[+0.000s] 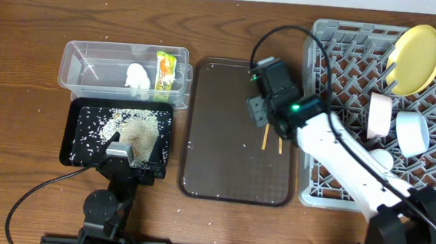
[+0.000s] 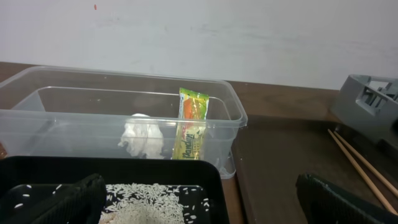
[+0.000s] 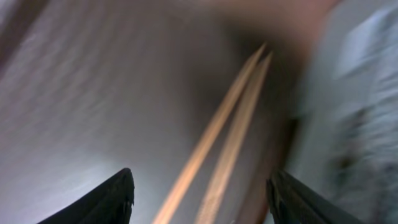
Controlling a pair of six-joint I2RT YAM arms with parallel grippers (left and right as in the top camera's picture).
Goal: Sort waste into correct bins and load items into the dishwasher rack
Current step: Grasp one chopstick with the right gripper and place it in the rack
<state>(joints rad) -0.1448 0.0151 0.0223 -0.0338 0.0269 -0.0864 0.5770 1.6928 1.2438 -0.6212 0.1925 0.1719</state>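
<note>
Wooden chopsticks [image 1: 272,140] lie as a pair, side by side, on dark-brown serving tray [image 1: 223,161], right of centre in overhead frame, near tray's right edge and just beside grey dishwasher rack [image 1: 338,53]. R gripper [image 1: 270,126] hangs over their upper ends. R wrist view is blurred, but both sticks run up between the two black fingers [image 3: 112,199]. Jaws wide, no contact w/ either stick visible.

Rack fills right side of frame. Yellow plate [image 1: 416,59] stands tilted at upper right. White bowl [image 1: 379,115] and light-blue bowl [image 1: 412,133] are on edge below it, small white cup [image 1: 382,158] just beside R arm.

Clear tub [image 1: 91,71], upper left, holds paper wad [image 1: 136,76] and snack wrapper [image 1: 164,74], wrapper upright against the tub's right end. Black tub [image 1: 78,135] touches its lower side. Rice [image 1: 137,128] is heaped in it, w/ loose grains scattered around the heap.

L gripper [image 2: 202,202] is high over black tub's lower edge, jaws wide, holding nothing.
</note>
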